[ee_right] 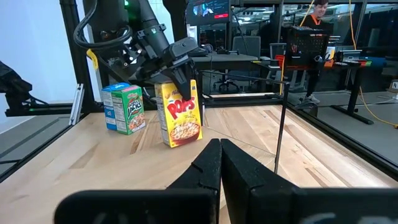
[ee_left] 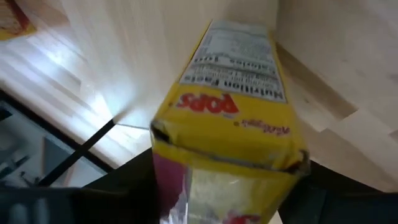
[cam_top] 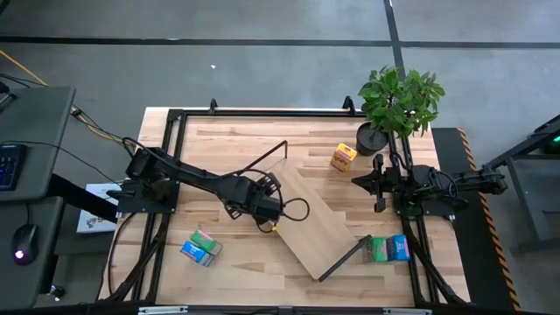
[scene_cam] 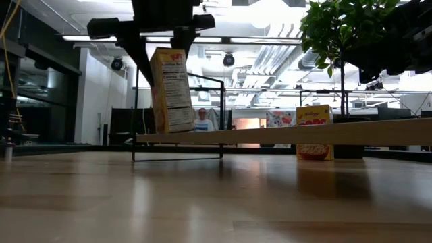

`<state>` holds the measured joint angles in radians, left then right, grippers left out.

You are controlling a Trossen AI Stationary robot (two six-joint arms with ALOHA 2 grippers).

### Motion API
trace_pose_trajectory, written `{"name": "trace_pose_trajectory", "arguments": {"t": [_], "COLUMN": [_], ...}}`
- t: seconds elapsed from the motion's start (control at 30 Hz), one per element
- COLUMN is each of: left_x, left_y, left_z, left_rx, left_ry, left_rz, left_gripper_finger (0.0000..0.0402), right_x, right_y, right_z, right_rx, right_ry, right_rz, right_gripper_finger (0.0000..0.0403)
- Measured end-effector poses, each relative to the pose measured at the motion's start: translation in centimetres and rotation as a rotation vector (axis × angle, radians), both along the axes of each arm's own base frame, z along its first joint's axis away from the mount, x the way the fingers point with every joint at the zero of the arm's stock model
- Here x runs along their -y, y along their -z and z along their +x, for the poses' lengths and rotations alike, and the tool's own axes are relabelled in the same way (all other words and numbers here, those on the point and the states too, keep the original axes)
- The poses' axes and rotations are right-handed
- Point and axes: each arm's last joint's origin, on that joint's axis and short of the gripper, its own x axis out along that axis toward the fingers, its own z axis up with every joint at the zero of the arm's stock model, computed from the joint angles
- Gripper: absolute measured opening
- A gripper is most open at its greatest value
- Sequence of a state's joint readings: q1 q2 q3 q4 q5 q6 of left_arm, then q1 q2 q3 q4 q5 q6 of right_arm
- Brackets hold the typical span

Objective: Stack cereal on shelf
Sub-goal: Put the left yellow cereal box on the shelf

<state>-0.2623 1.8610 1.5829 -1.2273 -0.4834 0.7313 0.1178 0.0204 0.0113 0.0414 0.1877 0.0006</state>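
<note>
My left gripper (cam_top: 269,203) is over the left end of the shelf (cam_top: 319,219), a light-wood board lying diagonally on the table with black wire ends. It is part open, holding a yellow cereal box (scene_cam: 170,88), also seen in the right wrist view (ee_right: 180,115). A second yellow box (cam_top: 344,157) stands on the table by the plant. One green and blue pair (cam_top: 201,248) lies near the table's left front and another (cam_top: 388,248) near its right front. My right gripper (ee_right: 219,155) is shut and waits at the right edge (cam_top: 381,184). My left gripper (ee_left: 217,199) pinches the yellow cereal box by its top end (ee_left: 168,152) between the two fingers, coming from above and pointing down. The box hangs slightly tilted, and its bottom edge (scene_cam: 174,129) is at the top face of the shelf board (scene_cam: 304,133).
A potted plant (cam_top: 398,105) stands at the far right corner, close to the second yellow box. Black frame rails (cam_top: 166,175) run along the table's edges. Bare tabletop (cam_top: 245,262) lies in front of the shelf.
</note>
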Motion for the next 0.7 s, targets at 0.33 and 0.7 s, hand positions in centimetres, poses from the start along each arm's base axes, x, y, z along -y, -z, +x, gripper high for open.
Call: {"name": "trace_pose_trajectory", "arguments": {"t": [0.33,0.7], "left_x": [0.09,0.07], "left_y": [-0.13,-0.16], "left_z": [0.53,0.57], "left_rx": [0.06,0.062], "left_ry": [0.011,0.018], "left_rz": [0.029,0.038], "left_gripper_finger": [0.0236,0.0236], "right_x": [0.0,0.0], "right_y": [0.0,0.0], "right_z": [0.0,0.0], "right_rx": [0.0,0.0], "right_ry": [0.0,0.0], "right_rz": [0.0,0.0], "right_gripper_finger": [0.0,0.0]}}
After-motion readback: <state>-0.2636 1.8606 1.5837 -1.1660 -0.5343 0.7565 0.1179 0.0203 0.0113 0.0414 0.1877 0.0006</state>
